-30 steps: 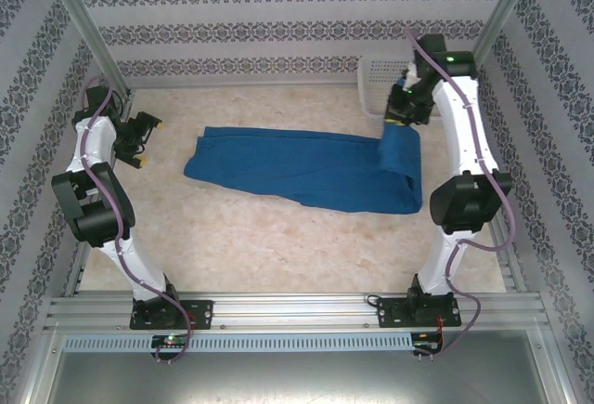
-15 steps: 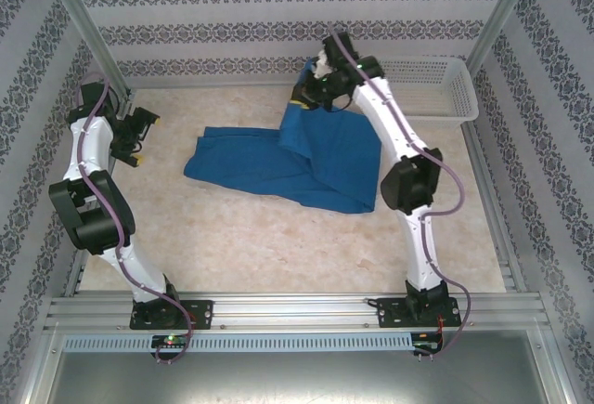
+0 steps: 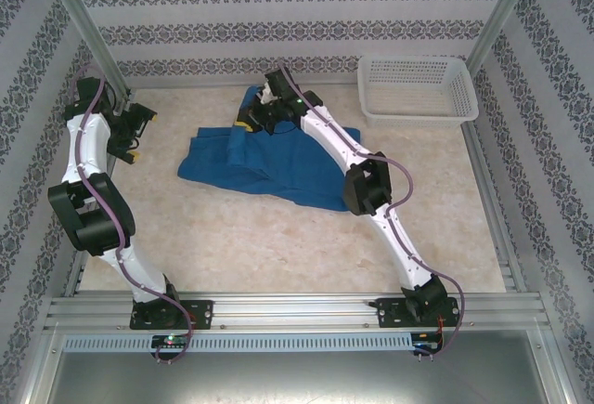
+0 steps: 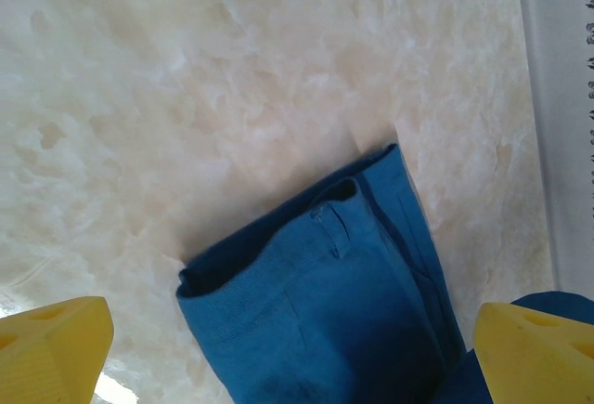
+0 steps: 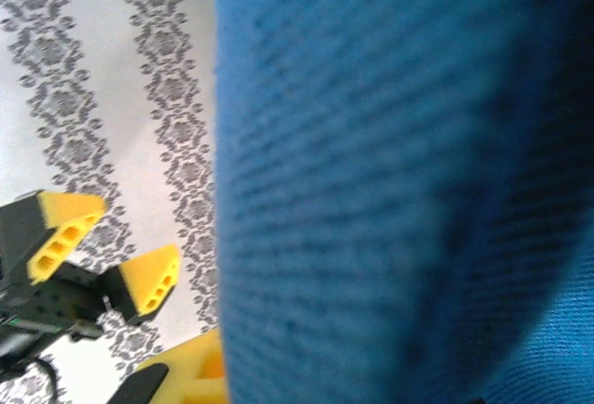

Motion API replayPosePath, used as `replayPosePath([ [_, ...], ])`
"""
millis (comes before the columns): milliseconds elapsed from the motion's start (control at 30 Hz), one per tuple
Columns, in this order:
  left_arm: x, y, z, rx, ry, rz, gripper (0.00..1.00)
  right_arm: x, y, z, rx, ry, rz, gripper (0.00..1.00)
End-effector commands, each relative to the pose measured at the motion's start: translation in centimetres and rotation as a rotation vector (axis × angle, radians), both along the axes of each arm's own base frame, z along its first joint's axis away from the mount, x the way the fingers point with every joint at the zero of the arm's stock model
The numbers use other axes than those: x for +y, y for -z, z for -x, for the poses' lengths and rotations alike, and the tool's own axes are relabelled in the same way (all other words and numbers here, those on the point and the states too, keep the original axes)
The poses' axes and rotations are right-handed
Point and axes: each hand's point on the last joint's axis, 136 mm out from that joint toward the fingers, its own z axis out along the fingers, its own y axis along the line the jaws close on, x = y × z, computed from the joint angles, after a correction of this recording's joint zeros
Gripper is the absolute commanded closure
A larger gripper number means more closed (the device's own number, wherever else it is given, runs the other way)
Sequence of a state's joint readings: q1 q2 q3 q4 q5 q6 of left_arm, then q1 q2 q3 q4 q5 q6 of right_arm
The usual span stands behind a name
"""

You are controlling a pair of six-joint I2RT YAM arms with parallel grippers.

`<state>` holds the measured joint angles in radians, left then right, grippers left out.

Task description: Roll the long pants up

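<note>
- The right gripper (image 3: 253, 118) is clamped on a fold of the long pants (image 3: 288, 167), holding that cloth raised over the garment's far-left part. In the right wrist view, blue fabric hangs close before the lens.
- The left gripper (image 3: 142, 136) stands wide apart and holds nothing — its yellow fingertips (image 4: 56, 344) frame 1 end of the pants lying flat below.
- The pants lie mid-table (image 3: 232, 237), partly folded over themselves.
- 1 white basket (image 3: 418, 114) sits at the far right corner, close to the pants.

Near table (image 3: 278, 255) bare, R arm (image 3: 367, 186) across pants (image 3: 209, 158), basket (image 3: 415, 93) far-R corner
</note>
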<state>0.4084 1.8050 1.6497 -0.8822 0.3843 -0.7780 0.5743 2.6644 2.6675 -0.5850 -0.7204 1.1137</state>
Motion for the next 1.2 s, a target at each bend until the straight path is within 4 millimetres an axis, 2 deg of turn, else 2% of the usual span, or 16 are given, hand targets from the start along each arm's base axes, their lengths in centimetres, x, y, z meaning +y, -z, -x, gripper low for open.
replayPosePath([
  [0,0.5,-1.8,1.0,-0.013,0.003,-0.033,0.00,2.1,-5.9,0.2,-0.091,-0.035,-0.162,1.00],
  [167,0.4,-1.7,0.9,-0.015,0.005,-0.026,0.00,3.9,-5.1,1.1,-0.059,-0.050,-0.183,1.00],
  [367,0.4,-1.9,1.0,-0.015,0.011,-0.033,0.00,6.1,-2.8,2.1,0.002,-0.064,-0.198,1.00],
  [567,0.4,-1.8,0.8,-0.017,0.007,-0.028,0.00,8.1,-1.8,3.2,0.043,-0.082,-0.234,0.93],
  [600,0.4,-1.7,0.9,-0.016,0.006,-0.026,0.00,8.4,-1.7,3.4,0.048,-0.084,-0.239,0.82],
  [667,0.3,-1.5,0.9,-0.017,0.003,-0.022,0.00,9.0,-1.5,3.6,0.056,-0.082,-0.253,0.46],
  [700,0.3,-1.5,0.9,-0.019,0.001,-0.021,0.00,9.2,-1.4,3.6,0.064,-0.079,-0.262,0.32],
  [767,0.2,-1.4,0.9,-0.017,0.000,-0.017,0.00,9.4,-1.8,3.3,0.061,-0.080,-0.294,0.17],
  [833,0.2,-1.3,1.0,-0.018,0.000,-0.013,0.00,9.2,-2.5,3.1,0.046,-0.085,-0.308,0.14],
  [967,0.0,-1.3,1.1,-0.023,-0.007,-0.002,0.00,7.5,-4.2,3.1,0.001,-0.117,-0.278,0.21],
  [1000,-0.2,-1.4,1.0,-0.031,-0.004,0.005,0.03,6.6,-4.6,3.2,-0.017,-0.131,-0.254,0.27],
  [1033,-0.4,-1.5,1.0,-0.040,-0.003,0.012,0.09,5.6,-4.9,3.2,-0.034,-0.141,-0.229,0.39],
  [1067,-0.7,-1.5,0.9,-0.046,-0.002,0.020,0.18,4.3,-5.3,3.2,-0.067,-0.151,-0.190,0.63],
  [1100,-1.1,-1.4,0.9,-0.049,0.000,0.022,0.34,2.4,-5.1,3.1,-0.080,-0.142,-0.116,0.94],
  [1133,-1.6,-1.4,0.8,-0.053,0.009,0.019,0.63,0.4,-5.0,2.9,-0.115,-0.137,-0.044,1.00],
  [1167,-2.5,-1.3,0.8,-0.051,0.027,0.011,0.91,-2.3,-4.8,2.6,-0.153,-0.122,0.052,1.00],
])
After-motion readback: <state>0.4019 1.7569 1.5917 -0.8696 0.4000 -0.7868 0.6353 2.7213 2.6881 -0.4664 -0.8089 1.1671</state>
